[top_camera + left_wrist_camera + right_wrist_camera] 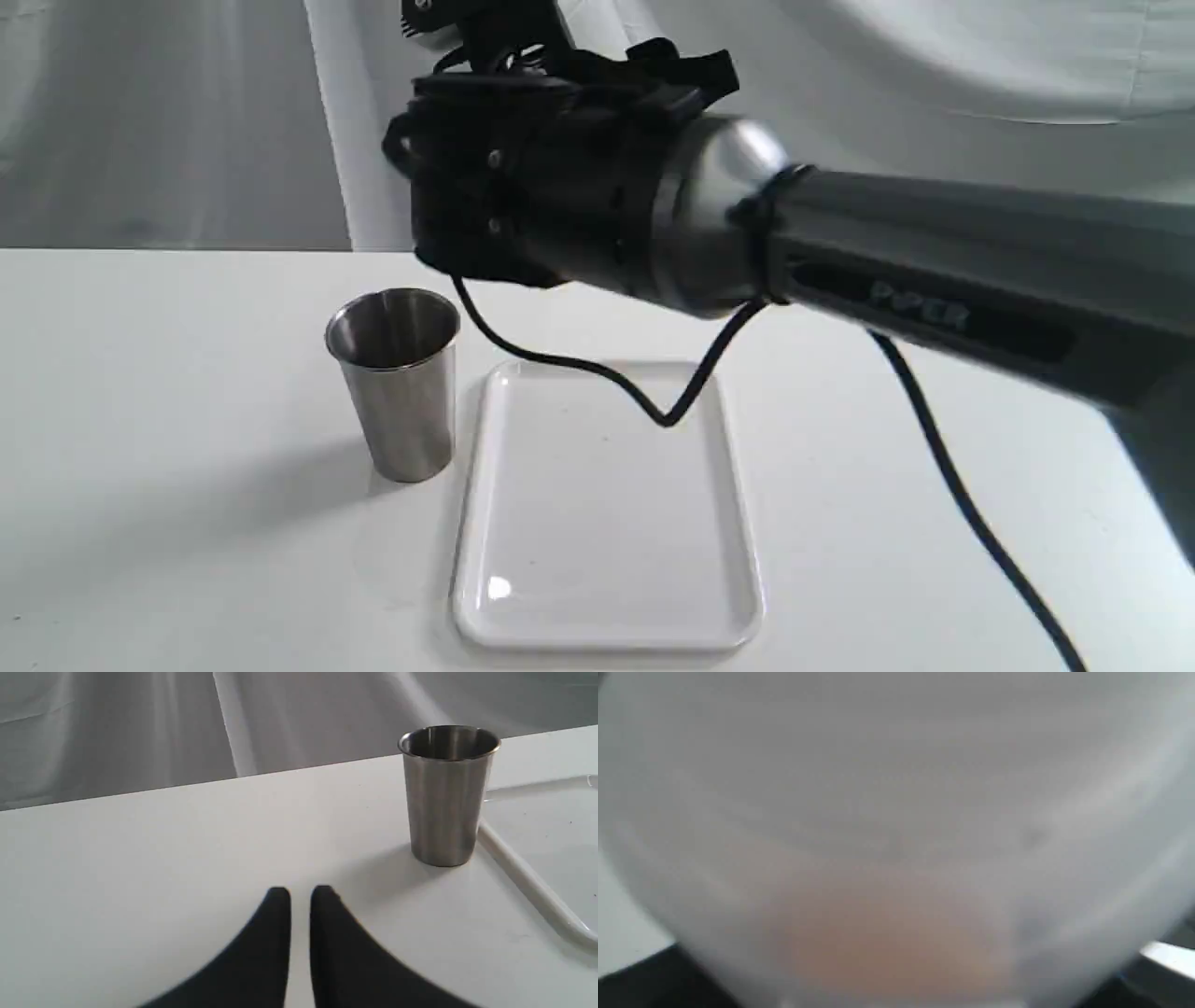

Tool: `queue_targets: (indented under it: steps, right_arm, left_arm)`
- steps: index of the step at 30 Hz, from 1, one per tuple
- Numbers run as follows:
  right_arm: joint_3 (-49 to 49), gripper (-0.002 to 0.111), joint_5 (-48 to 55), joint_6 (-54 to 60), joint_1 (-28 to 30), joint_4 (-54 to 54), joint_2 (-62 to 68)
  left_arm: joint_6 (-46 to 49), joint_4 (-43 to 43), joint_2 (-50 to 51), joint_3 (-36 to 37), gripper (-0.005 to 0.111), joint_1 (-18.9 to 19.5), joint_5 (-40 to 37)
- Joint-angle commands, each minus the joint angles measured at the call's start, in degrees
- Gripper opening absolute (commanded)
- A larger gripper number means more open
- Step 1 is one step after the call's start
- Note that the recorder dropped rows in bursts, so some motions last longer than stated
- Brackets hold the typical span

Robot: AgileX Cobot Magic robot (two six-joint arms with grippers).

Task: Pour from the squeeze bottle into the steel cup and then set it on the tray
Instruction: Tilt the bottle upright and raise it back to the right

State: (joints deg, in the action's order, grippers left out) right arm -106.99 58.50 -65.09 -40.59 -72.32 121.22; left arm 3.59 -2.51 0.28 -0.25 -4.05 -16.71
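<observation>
White table, left gripper low over it with jaws nearly together, tray at lower centre, cup upright just left of its far corner, right arm raised across the upper frame, right gripper clamping the bottle, amber inside, grey drapes behind

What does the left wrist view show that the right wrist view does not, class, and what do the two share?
Only the left wrist view: the steel cup standing upright on the table beside the tray, and the left gripper, its fingers nearly together with nothing between them. Only the right wrist view: the squeeze bottle, blurred, filling the picture, partly amber-tinted. Shared: probably a sliver of white table, though the right view is too blurred to be sure.
</observation>
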Motion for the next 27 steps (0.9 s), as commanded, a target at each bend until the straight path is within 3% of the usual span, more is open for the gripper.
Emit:
queue_targets:
  steps: [1,10,17,27]
  right_arm:
    - [0.5,0.054,-5.2,-0.3,2.0,3.9,-3.8]
    - [9.4,0.054,-14.8,-0.3,4.8,4.2,-10.6]
    - [20.1,0.054,-28.1,-0.3,9.0,5.7,-17.9]
    - [30.4,0.054,-31.1,-0.3,12.1,8.5,-22.2]
  left_arm:
    - [-0.1,0.0,-0.3,0.3,0.008,-0.2,0.4]
    - [-0.1,0.0,-0.3,0.3,0.008,-0.2,0.4]
    - [-0.1,0.0,-0.3,0.3,0.008,-0.2,0.4]
    - [-0.1,0.0,-0.3,0.3,0.008,-0.2,0.4]
